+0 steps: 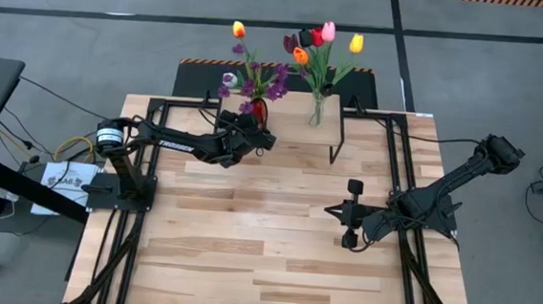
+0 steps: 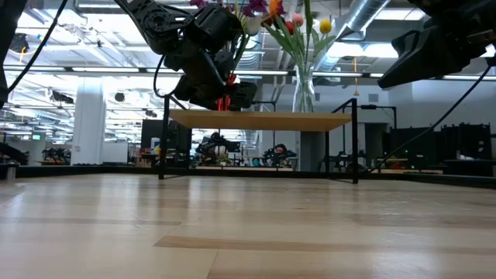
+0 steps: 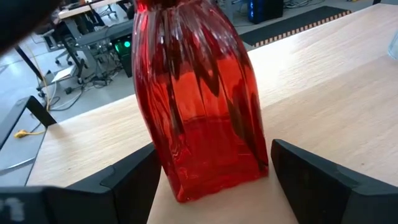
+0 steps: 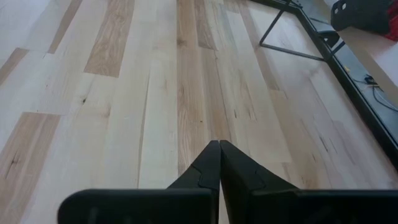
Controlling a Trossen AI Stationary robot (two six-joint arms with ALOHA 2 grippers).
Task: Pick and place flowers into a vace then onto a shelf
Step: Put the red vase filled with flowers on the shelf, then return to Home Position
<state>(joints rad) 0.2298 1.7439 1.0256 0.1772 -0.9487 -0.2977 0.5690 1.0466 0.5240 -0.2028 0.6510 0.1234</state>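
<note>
A red ribbed glass vase (image 3: pixel 199 99) stands on the shelf (image 2: pixel 263 120) toward its left end, holding purple sprigs and tulips (image 1: pixel 253 74). My left gripper (image 3: pixel 212 149) reaches in from the table's left and is part open around the vase's lower body (image 1: pixel 258 110). A clear glass vase (image 1: pixel 317 110) with more tulips (image 1: pixel 322 45) stands further right on the shelf. My right gripper (image 4: pixel 219 155) hangs shut over the bare tabletop at the right (image 1: pixel 347 213), holding nothing. My left gripper has the red vase's lower body (image 3: pixel 171 155), just above its base, between its two fingers (image 3: pixel 134 177), one on each side. The fingers come nearly level, slanting slightly down, from the table's left. The vase stands upright with its base (image 3: pixel 211 186) on the shelf top.
The shelf's thin black legs (image 1: pixel 334 147) stand on the far half of the wood-plank table (image 1: pixel 264 257). Black frame rails (image 4: pixel 348 68) run along the table's sides. The wide near half of the tabletop is bare wood.
</note>
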